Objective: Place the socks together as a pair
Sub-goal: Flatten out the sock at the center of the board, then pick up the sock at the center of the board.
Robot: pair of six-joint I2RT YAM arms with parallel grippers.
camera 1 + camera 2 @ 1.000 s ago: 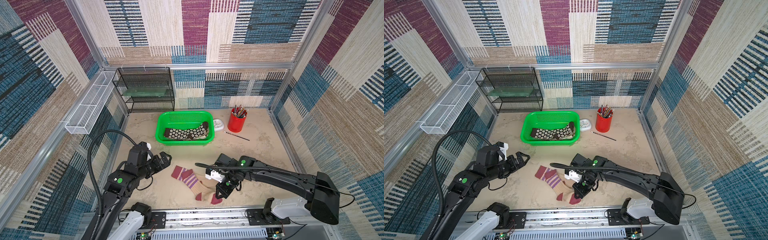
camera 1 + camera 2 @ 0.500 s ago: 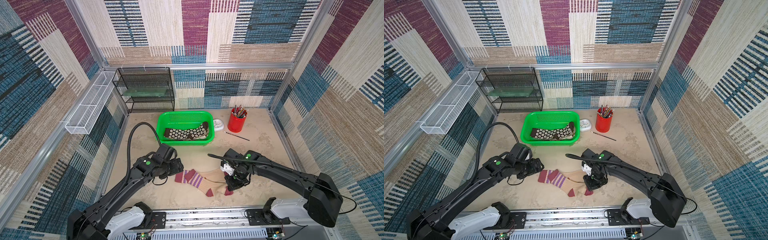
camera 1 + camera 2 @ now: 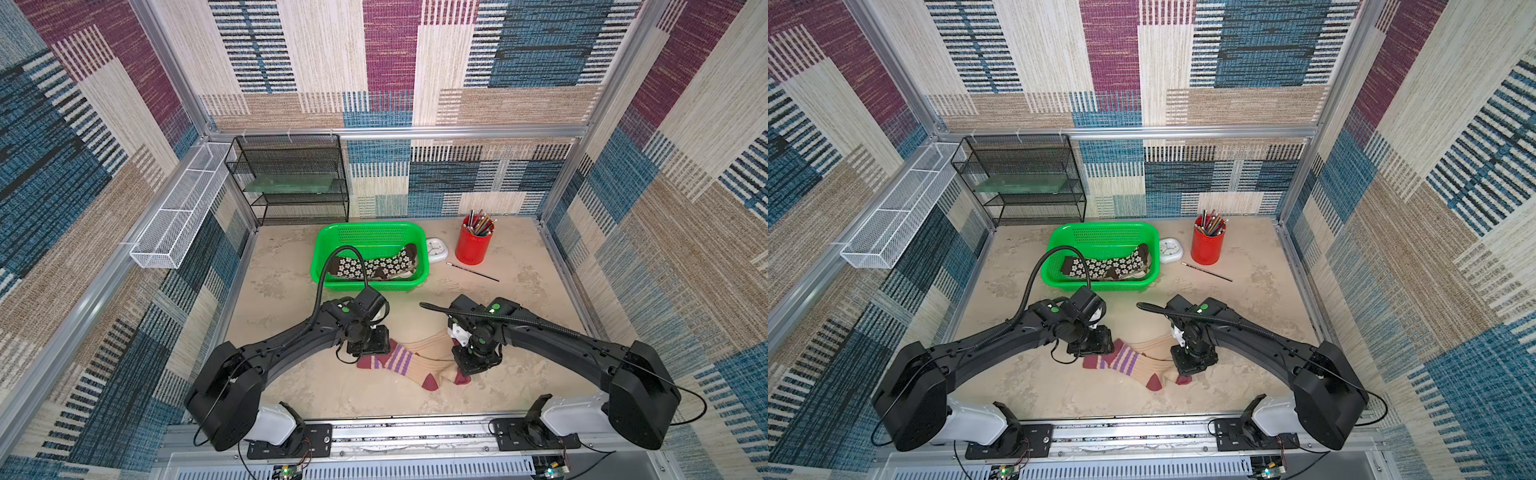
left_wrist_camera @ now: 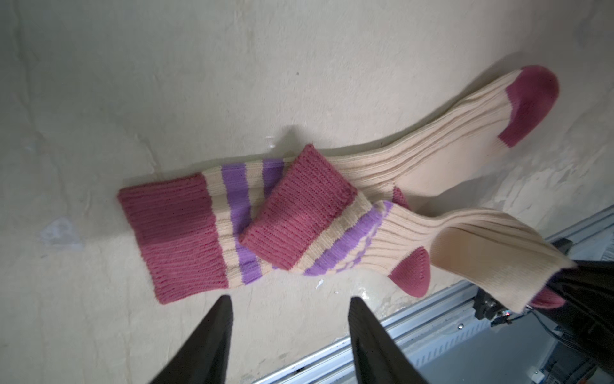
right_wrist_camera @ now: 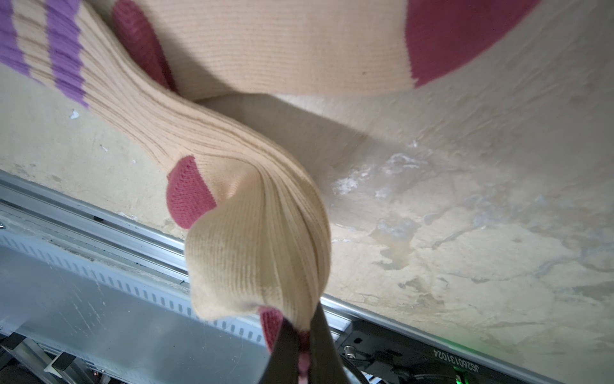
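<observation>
Two cream socks with purple stripes, maroon cuffs and maroon toes lie crossed near the table's front edge in both top views. One sock point(image 4: 172, 229) lies flat point(image 3: 395, 361). The other sock point(image 4: 299, 206) rests its cuff across the first, and its foot point(image 5: 259, 232) lifts off the table. My right gripper point(image 5: 299, 335) is shut on that foot's toe end point(image 3: 473, 361). My left gripper point(image 4: 290, 299) hovers just beside the flat sock's cuff with its jaws apart and nothing between them point(image 3: 372, 345). Dark brown daisy socks point(image 3: 374, 264) lie in the green basket point(image 3: 365, 226).
Behind the basket stands a black mesh shelf point(image 3: 291, 178). A white clock point(image 3: 436, 249), a red pencil cup point(image 3: 473, 245) and a loose pencil point(image 3: 471, 271) sit at the back right. A white wire tray point(image 3: 178, 208) hangs on the left wall. The metal rail point(image 3: 415, 432) borders the front.
My left arm has swung in from the left to the sock cuffs, its jaws narrowing. My right gripper has drawn its sock a little to the right.
</observation>
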